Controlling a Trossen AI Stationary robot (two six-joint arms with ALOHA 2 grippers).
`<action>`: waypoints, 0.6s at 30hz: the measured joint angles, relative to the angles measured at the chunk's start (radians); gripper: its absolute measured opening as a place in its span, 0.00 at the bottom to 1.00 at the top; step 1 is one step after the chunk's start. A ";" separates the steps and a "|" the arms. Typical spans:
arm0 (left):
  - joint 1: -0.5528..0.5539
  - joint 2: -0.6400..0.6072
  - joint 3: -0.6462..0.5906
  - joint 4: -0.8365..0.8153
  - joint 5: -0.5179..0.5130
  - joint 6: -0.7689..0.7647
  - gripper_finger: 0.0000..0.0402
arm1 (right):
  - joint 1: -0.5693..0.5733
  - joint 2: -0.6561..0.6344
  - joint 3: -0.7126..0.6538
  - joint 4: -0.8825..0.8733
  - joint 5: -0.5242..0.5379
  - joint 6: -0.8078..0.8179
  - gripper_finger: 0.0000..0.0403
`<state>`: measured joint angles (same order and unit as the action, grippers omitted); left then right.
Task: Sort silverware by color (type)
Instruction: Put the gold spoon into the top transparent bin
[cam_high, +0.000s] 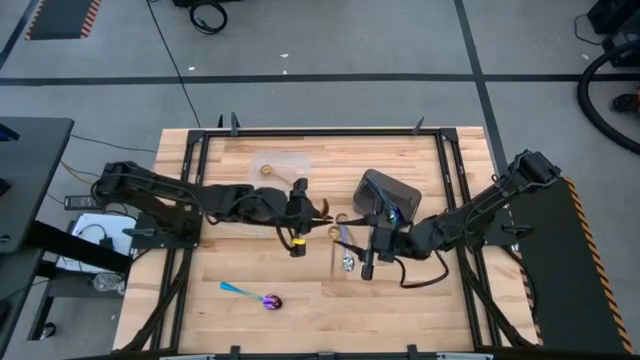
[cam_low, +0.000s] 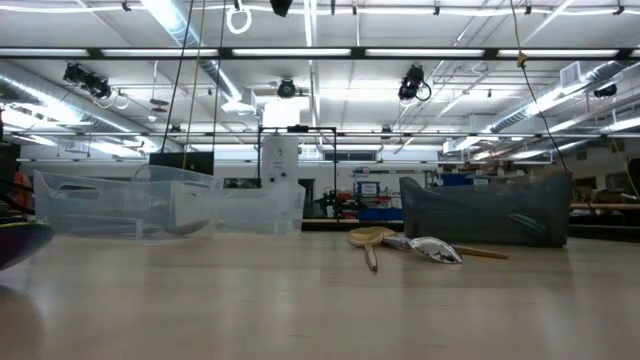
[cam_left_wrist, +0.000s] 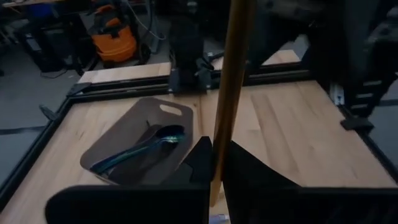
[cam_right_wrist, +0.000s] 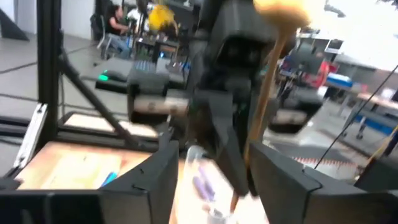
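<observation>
- Left gripper (cam_high: 318, 210) raised above mid-table, jaws closed on a gold spoon (cam_left_wrist: 229, 93); handle pinched between the fingers (cam_left_wrist: 245, 171), long axis upright, crosswise to the fingers.
- Clear tray (cam_high: 275, 165) lying just behind the left gripper toward the far edge, one gold piece already in it; probably the drop spot, with the left arm the nearer one.
- Right gripper (cam_high: 368, 262) close by at mid-table, jaws parted and empty, hanging over the loose pile.
- Pile just beside the right gripper: a silver spoon (cam_low: 436, 250) with two gold ones (cam_low: 368, 240); exact overlap hard to read from above.
- Blue spoon (cam_high: 250, 294) alone near the front edge, well apart from both grippers, long axis roughly left to right.
- More blue spoons (cam_left_wrist: 140, 149) lying in the grey bin (cam_high: 378, 188).
- Held spoon's bowl cut off in the left wrist view, blurred in the right wrist view.
- Count of pieces in the pile: three.
</observation>
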<state>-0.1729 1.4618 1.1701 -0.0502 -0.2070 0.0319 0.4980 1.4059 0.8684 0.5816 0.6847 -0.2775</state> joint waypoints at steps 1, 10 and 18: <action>0.000 -0.007 0.001 -0.018 -0.003 -0.005 0.06 | 0.000 0.000 0.000 -0.020 0.000 0.020 0.51; 0.023 -0.068 0.002 -0.250 -0.010 -0.115 0.06 | -0.011 0.001 0.000 -0.253 -0.009 0.243 0.56; 0.104 -0.098 0.001 -0.377 -0.010 -0.156 0.06 | -0.031 0.101 -0.001 -0.281 -0.057 0.368 0.54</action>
<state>-0.0687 1.3638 1.1715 -0.4267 -0.2173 -0.1246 0.4669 1.5066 0.8677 0.3005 0.6281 0.0906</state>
